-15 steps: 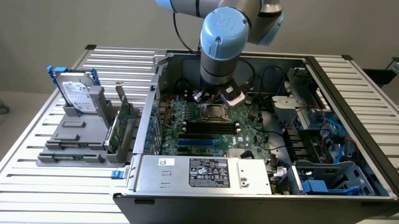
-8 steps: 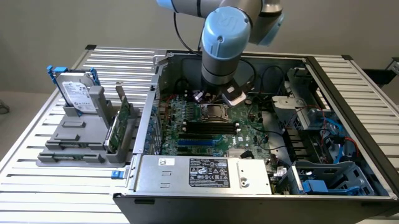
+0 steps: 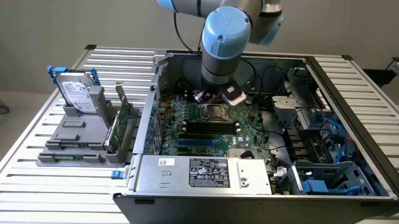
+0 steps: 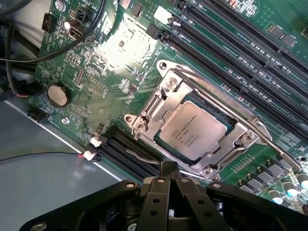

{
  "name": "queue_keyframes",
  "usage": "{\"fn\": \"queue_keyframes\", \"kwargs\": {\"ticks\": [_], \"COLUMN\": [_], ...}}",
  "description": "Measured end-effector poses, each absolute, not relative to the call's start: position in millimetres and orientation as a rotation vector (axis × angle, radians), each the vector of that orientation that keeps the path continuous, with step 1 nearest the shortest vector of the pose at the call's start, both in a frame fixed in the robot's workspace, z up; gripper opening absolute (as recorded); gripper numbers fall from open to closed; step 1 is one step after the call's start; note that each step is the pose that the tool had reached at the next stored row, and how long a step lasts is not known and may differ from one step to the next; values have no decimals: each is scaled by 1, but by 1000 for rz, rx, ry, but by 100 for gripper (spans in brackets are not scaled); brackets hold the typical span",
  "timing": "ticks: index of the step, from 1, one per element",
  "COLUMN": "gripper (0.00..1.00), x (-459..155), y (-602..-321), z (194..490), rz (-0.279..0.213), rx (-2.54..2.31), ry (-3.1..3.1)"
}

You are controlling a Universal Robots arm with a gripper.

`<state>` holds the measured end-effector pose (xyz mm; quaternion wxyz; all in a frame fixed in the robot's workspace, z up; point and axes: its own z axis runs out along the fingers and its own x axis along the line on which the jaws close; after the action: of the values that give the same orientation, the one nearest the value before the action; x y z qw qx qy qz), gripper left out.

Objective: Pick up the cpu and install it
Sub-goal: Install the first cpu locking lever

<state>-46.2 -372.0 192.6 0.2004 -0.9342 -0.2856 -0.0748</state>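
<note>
Hard drive (image 3: pixel 79 96) stands in its holder on the exterior view's left, well apart from the open case (image 3: pixel 249 205), where the arm hangs over the socket (image 3: pixel 216 112) mid-board. Wrist view: cpu (image 4: pixel 193 131) already lies flat in the socket with the metal frame around its rim, gripper (image 4: pixel 168 169) near it, jaws closed, holding nothing. Looks like pick and placement are done; can't tell whether the frame's lever is latched.

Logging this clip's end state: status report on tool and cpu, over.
Tool shut, empty, hovering beside the socket frame. Cpu lies flat inside that frame. Nothing in the way.
</note>
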Motion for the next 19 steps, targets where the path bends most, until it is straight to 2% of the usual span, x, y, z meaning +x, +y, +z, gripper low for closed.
{"fn": "queue_keyframes", "kwargs": {"ticks": [12, 19], "gripper": [11, 11], "x": [-51, -52], "y": [-371, -371], "z": [194, 194], "rz": [-171, -146], "rx": [-2607, -2671], "ry": [-790, -529]}}
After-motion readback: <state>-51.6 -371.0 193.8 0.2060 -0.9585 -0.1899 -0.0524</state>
